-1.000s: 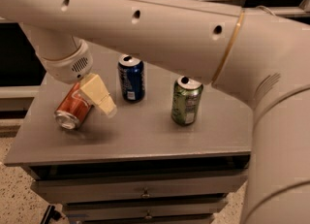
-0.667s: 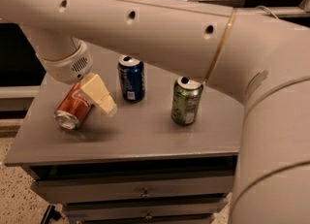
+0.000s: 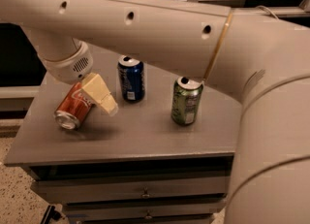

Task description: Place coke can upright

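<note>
The coke can [image 3: 71, 107] is red-orange with white script. It lies tilted at the left of the grey cabinet top [image 3: 145, 136], its silver end facing the front left. My gripper [image 3: 94, 103] hangs from the white wrist above it and is open at the can. One cream finger [image 3: 100, 93] lies against the can's right side. The other finger is hidden behind the can.
A blue can [image 3: 131, 78] stands upright just right of the gripper. A green can [image 3: 186, 101] stands upright further right. My large white arm spans the top and right of the view. Drawers sit below the cabinet's front edge.
The gripper and the coke can stay in the same place. The arm's upper part has shifted slightly in the view.
</note>
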`<state>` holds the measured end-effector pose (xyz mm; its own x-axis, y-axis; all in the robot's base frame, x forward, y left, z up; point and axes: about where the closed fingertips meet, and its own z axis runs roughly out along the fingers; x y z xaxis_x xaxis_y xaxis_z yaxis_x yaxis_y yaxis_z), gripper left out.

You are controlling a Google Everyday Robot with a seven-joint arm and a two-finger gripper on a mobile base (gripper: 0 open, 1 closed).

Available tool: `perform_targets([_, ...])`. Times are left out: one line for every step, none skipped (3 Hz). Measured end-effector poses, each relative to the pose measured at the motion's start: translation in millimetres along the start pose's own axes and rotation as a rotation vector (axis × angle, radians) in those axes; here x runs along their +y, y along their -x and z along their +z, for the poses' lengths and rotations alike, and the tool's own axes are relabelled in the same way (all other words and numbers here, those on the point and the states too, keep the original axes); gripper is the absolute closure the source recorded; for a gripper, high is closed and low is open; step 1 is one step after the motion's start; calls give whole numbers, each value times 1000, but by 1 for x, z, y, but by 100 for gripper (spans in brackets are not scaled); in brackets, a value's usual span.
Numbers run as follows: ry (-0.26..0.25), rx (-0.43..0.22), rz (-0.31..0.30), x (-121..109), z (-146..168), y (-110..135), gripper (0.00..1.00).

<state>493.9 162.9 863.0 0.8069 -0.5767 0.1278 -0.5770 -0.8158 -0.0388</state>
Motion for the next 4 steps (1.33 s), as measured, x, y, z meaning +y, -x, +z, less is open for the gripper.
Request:
perform_targets([5, 8, -13, -1, 1, -1, 0])
perform_targets([1, 30, -19, -5, 5, -2, 0])
perform_targets([3, 57, -7, -10, 11, -4, 0])
perform_targets([13, 95, 38, -14, 18, -8, 0])
